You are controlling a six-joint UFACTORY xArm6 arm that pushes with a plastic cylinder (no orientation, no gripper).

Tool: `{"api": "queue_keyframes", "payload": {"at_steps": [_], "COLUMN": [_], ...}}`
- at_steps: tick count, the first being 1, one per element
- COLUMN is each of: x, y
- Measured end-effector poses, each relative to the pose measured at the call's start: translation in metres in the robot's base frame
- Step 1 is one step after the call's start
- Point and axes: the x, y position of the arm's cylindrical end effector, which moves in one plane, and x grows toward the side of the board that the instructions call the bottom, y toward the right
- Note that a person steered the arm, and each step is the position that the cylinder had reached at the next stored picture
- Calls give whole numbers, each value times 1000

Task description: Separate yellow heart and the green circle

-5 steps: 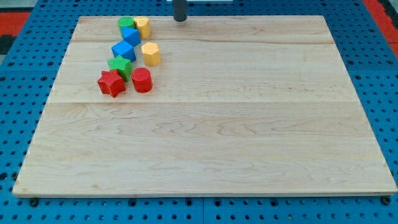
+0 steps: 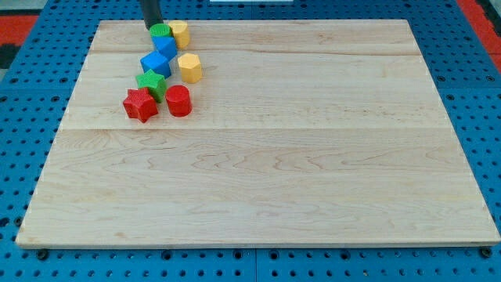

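The green circle (image 2: 160, 31) sits near the board's top left, touching the yellow heart (image 2: 180, 33) on its right. My tip (image 2: 153, 26) is at the view's top, just above and left of the green circle, close to or touching it. A blue block (image 2: 166, 45) lies right below these two.
Below them lie another blue block (image 2: 155, 63), a yellow hexagon (image 2: 189, 68), a green star (image 2: 151, 82), a red star (image 2: 140, 104) and a red cylinder (image 2: 178, 101). The wooden board (image 2: 266, 157) rests on a blue pegboard; its top edge is just behind the tip.
My tip has moved left along the board's top edge, from right of the yellow heart to just above-left of the green circle. The green circle and the blue block right below it have moved slightly toward the front.
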Motion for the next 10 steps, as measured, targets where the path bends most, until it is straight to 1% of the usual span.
{"api": "queue_keyframes", "payload": {"at_steps": [2,7,10], "x": [0,0,3], "y": [24,41,66]}}
